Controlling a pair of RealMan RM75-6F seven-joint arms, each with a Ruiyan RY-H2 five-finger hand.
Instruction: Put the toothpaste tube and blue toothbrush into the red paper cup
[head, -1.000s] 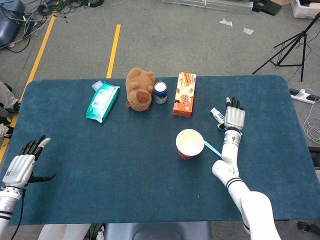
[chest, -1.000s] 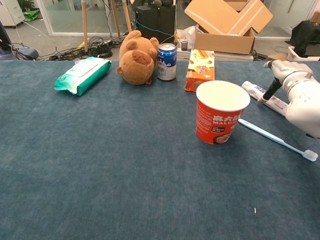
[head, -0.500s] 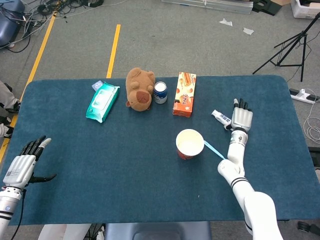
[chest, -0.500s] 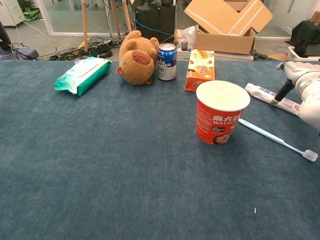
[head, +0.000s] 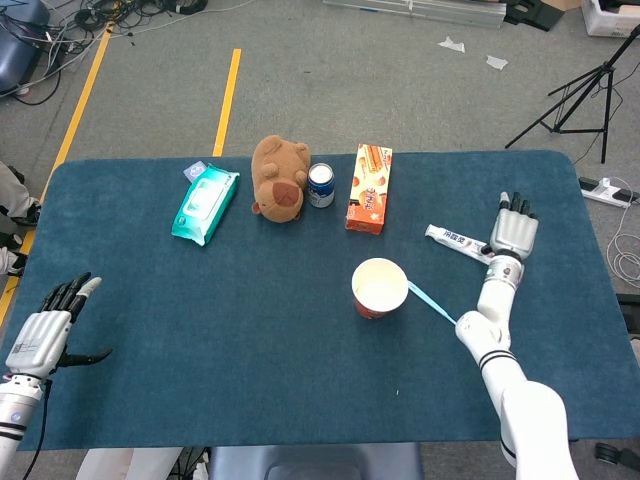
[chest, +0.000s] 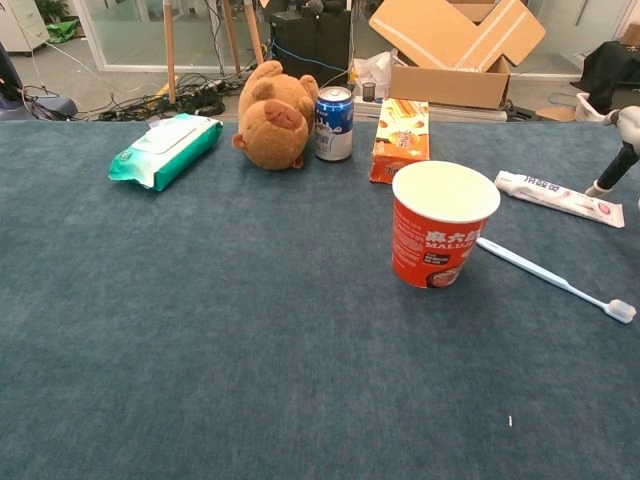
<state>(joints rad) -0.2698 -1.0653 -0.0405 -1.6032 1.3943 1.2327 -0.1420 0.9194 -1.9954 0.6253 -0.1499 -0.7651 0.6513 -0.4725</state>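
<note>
Right hand (head: 513, 233), fingers spread and empty, sits at the tube's (head: 458, 242) three o'clock end, likely lining up a grasp; cup (head: 379, 287) waits upright.

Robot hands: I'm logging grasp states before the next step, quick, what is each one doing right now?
Left robot hand: open, fingers apart, holding nothing.
Right robot hand: open, holding nothing, at the end of the toothpaste tube.

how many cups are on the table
1. The red paper cup stands upright near the table's middle, in front of the orange box, with the toothbrush lying just to its right. No others are visible.
</note>
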